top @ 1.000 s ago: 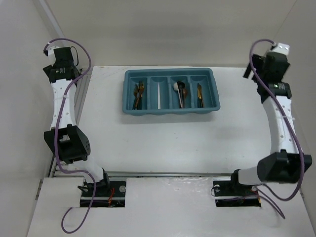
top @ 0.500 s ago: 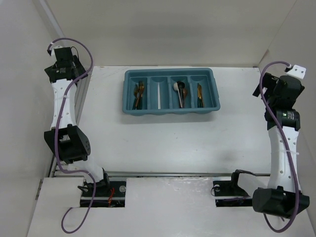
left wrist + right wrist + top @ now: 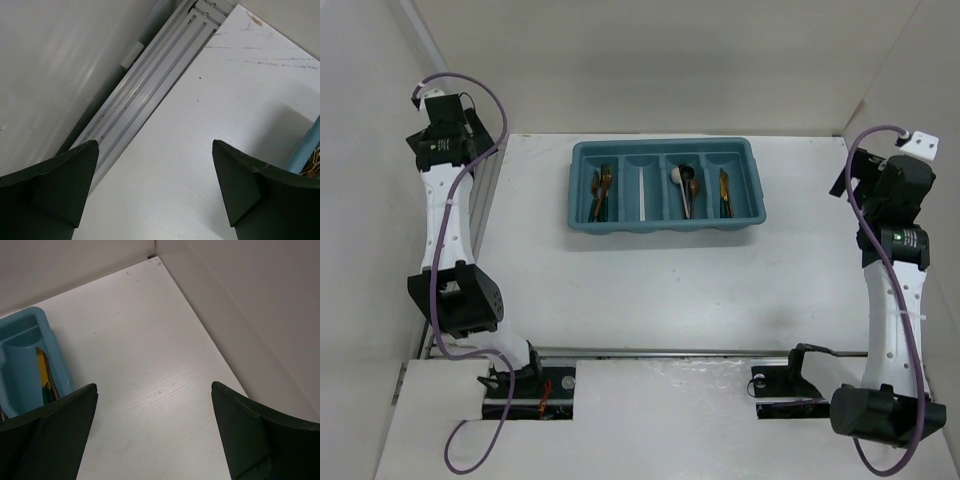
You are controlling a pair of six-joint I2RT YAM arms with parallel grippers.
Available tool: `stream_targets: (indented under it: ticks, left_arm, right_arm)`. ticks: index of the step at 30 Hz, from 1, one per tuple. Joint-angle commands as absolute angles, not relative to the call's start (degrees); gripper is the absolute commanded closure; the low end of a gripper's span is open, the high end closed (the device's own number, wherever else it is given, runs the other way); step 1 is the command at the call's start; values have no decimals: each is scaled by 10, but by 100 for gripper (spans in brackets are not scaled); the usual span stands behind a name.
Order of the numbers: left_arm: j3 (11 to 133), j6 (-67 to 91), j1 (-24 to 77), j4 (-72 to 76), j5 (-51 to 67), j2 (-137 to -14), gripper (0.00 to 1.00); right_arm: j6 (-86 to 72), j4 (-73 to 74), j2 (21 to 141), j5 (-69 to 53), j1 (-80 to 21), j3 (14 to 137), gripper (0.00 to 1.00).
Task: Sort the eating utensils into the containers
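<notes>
L tool (image 3: 155, 145) by rail (image 3: 150, 85), R tool (image 3: 154, 386) by wall (image 3: 250, 305)

Glossy plastic tray (image 3: 665, 228), matt wht table (image 3: 670, 290)

Apparently open tabletop (image 3: 660, 290) around teal tray (image 3: 662, 146)

No text, label, brand, number or sign can be read in any of the views. In the left wrist view, the small pale tag (image 3: 131, 51) on the metal rail (image 3: 150, 85) shows no letters that can be made out.
</notes>
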State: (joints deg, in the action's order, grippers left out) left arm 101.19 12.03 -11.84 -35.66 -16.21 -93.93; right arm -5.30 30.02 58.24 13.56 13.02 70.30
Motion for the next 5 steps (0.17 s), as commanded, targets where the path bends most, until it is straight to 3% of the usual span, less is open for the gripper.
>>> stream_targets:
  ticks: [1,5]
  left_arm:
    - [1010,116,-119,-352,-157,-909,4]
    - [1010,116,-119,-352,-152,-909,4]
  right_arm:
    - [-43,281,567,116,127,697,0]
    - [-43,256,547,116,127,684,0]
